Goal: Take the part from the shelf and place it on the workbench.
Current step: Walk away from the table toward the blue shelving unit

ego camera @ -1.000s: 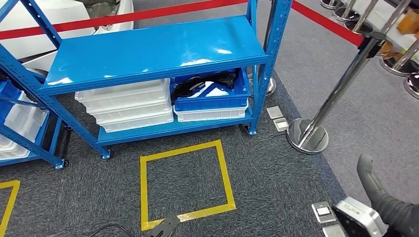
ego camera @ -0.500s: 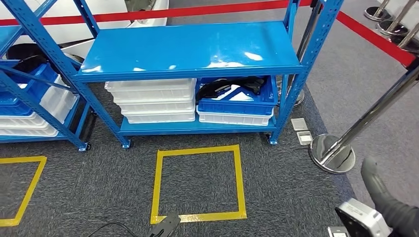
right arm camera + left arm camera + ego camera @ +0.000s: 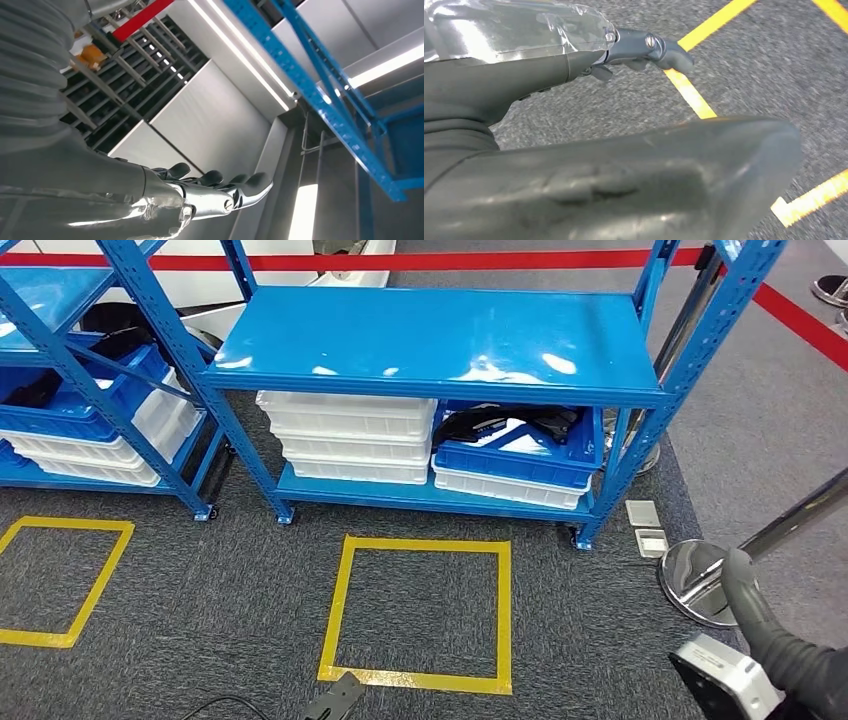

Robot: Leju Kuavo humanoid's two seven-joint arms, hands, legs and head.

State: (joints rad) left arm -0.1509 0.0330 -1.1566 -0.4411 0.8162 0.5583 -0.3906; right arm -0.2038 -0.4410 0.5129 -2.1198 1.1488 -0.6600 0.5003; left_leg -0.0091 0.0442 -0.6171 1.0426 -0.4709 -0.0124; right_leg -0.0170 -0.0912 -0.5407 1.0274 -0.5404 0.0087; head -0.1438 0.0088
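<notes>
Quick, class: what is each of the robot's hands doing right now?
Left hand: holds nothing; open or closed cannot be told.
Right hand: open, fingers extended, holding nothing.

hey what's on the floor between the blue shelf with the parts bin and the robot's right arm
In the head view, dark grey carpet with a yellow tape square, two small floor plates beside the shelf leg, and a chrome stanchion base nearest the right arm.

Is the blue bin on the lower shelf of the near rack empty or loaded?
Loaded. In the head view, the blue bin holds dark parts with white patches between them, and sits on a white tray.
</notes>
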